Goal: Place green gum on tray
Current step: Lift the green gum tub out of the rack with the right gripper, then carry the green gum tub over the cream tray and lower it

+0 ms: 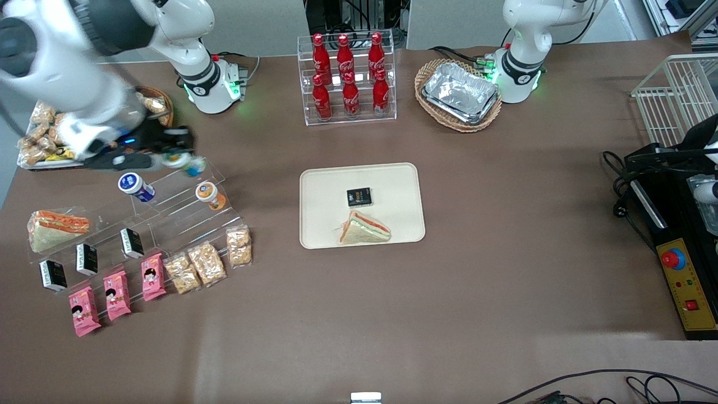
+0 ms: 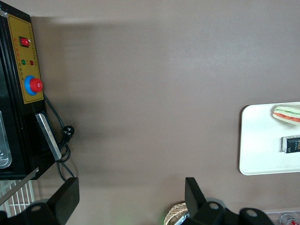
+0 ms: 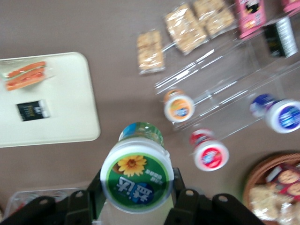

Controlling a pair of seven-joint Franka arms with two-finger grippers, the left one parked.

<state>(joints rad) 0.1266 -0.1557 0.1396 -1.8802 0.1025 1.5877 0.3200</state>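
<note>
My gripper (image 1: 180, 157) hangs above the clear tiered display rack (image 1: 168, 216) at the working arm's end of the table, its fingers (image 3: 185, 199) pinched on the green gum (image 3: 137, 175), which is lifted clear of the shelves. Just below it on the rack sit a blue-lidded bottle (image 1: 134, 187) and an orange-lidded bottle (image 1: 210, 194); my wrist camera also catches a red-lidded bottle (image 3: 209, 151) beside them. Nearer the front camera lie 3 pink packets (image 1: 116, 294) and 3 bags of snacks (image 1: 208, 260). Toward the middle of the table rests the tray (image 1: 320, 185), well apart from the gum, carrying 1 small black packet (image 1: 359, 197) and 1 wrapped sandwich (image 1: 363, 229). Farther from the camera, 6 red cola bottles (image 1: 349, 76) stand in a clear case.
</note>
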